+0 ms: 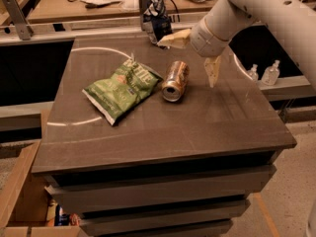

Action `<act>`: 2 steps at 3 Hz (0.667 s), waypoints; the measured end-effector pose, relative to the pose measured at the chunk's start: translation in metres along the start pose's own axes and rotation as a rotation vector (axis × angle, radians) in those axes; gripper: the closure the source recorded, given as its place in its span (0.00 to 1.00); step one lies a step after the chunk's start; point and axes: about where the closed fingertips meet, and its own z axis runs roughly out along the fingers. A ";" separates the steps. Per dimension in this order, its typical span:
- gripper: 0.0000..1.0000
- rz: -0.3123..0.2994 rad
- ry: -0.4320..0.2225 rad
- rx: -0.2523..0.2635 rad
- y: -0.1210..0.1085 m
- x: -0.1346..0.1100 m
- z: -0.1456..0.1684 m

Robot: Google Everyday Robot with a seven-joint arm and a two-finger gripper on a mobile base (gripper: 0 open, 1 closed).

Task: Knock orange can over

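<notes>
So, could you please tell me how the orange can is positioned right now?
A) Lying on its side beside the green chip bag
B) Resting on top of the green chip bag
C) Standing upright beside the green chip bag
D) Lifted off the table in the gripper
A: the orange can lies on its side on the table, close beside the green chip bag; the gripper hovers open just behind it.

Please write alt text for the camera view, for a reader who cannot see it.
An orange can lies on its side on a dark table, beside a green chip bag. The robot's claw hangs open just above and behind the can. A dark snack bag stands at the table's far edge.
</notes>
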 end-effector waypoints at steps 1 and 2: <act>0.00 0.013 0.003 0.012 -0.003 0.003 -0.003; 0.00 0.147 0.020 0.070 0.011 0.023 -0.012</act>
